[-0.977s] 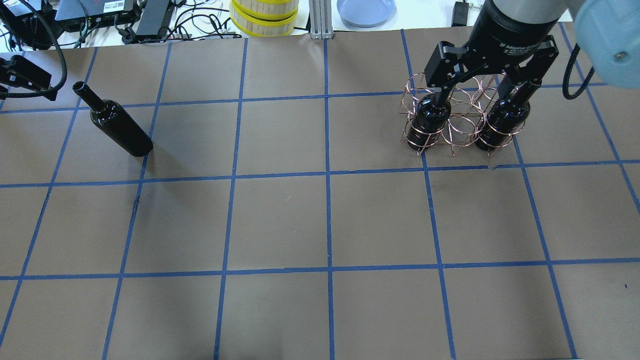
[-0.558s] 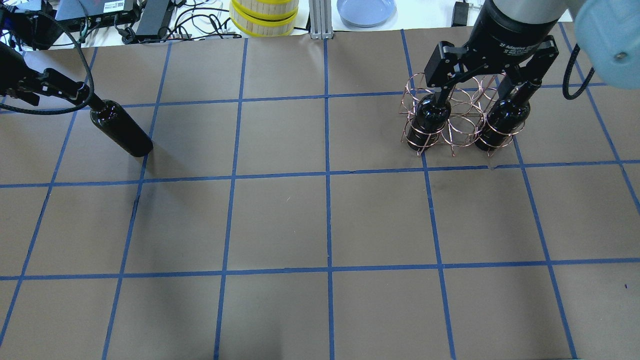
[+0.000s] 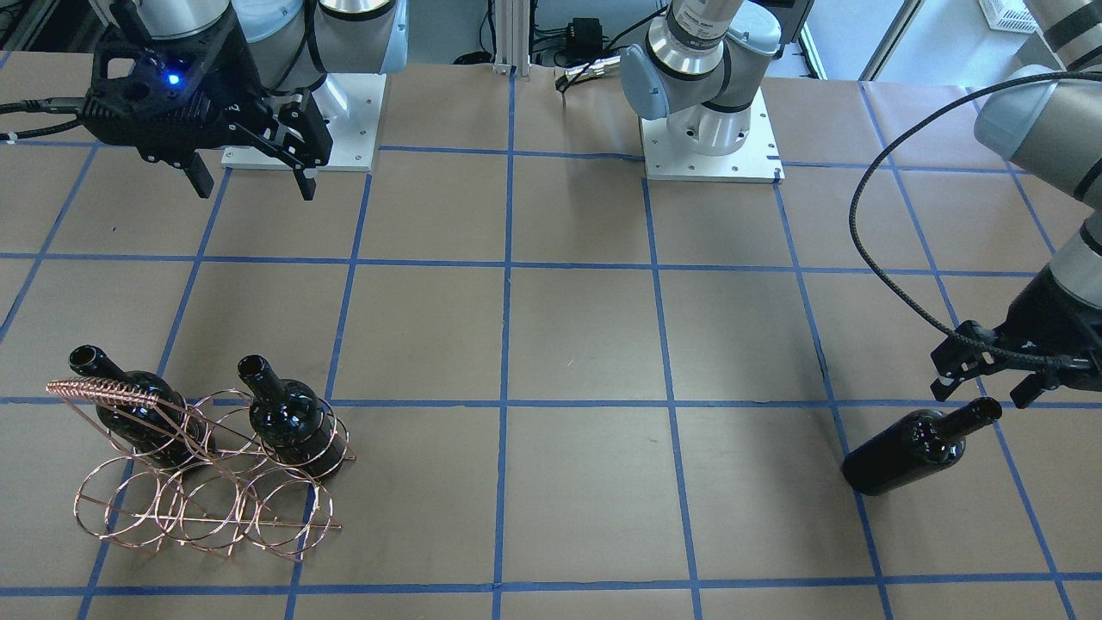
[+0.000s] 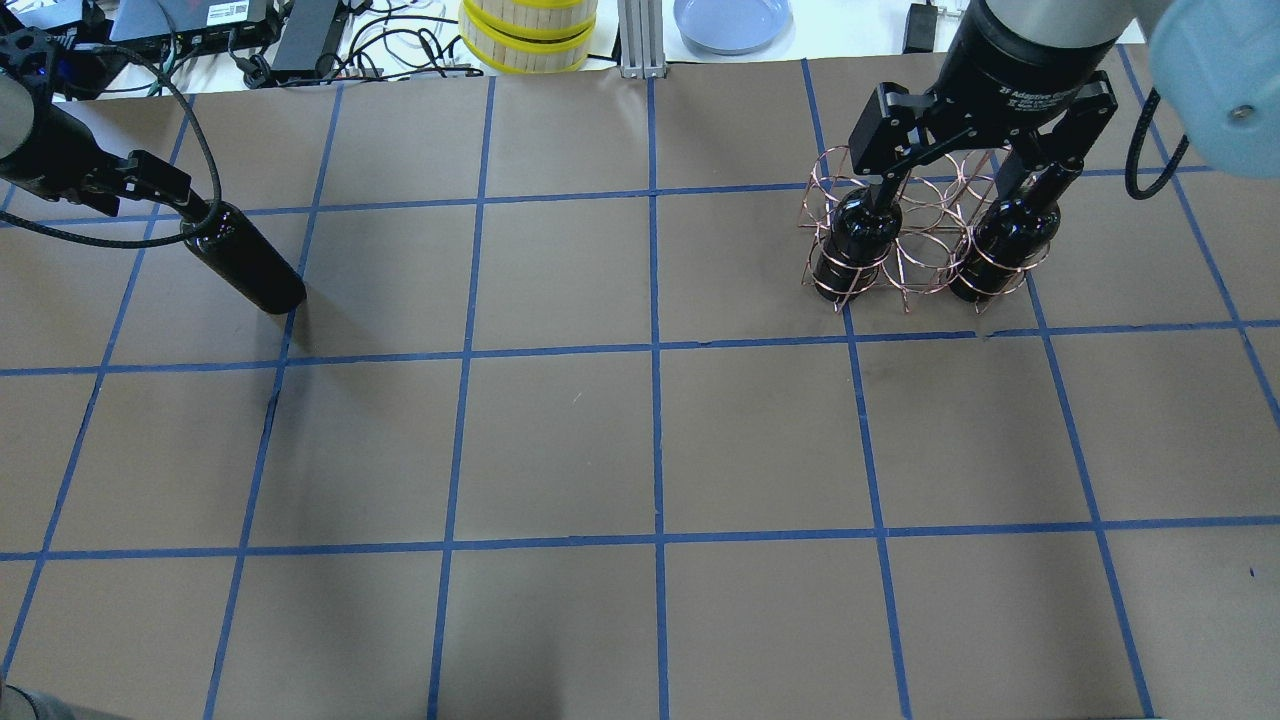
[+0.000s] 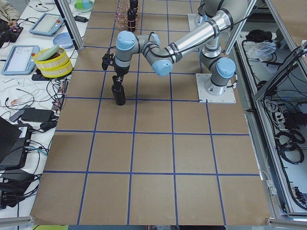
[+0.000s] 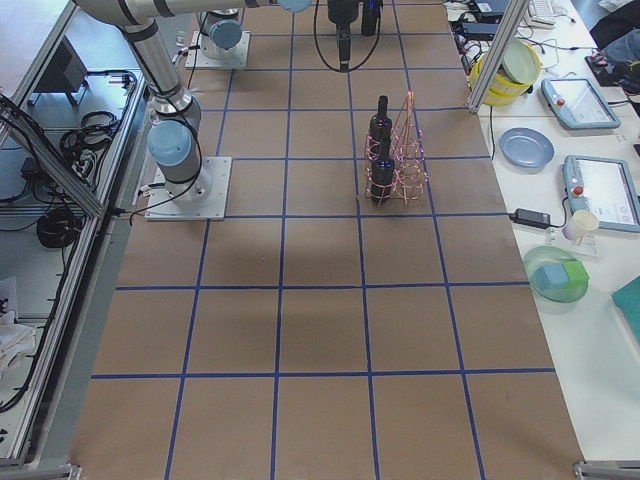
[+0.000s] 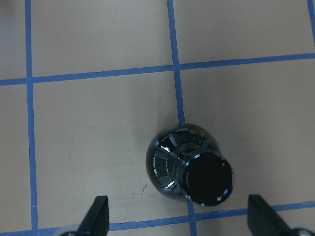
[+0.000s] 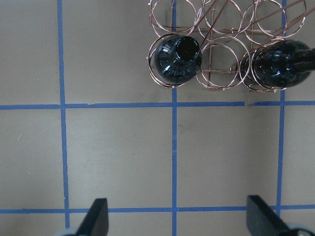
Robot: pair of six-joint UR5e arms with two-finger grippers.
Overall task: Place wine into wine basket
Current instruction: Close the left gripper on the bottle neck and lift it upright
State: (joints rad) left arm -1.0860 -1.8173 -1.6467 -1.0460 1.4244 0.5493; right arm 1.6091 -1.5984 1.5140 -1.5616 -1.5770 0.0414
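The wine stands upright on the far left of the surface, well apart from the wine basket at the far right. The left gripper hangs over its neck with fingers apart. In the wrist view the mouth sits nearer one finger than the other, so closing now would probably shove the neck sideways and topple the bottle, and the glossy glass could slip in a shallow hold.

The right gripper, also spread and empty, hovers beside the basket. Two bottles already fill its outer rings, so the free ring between them leaves little clearance. A tilted approach may knock a neighbour or snag the thin wire.
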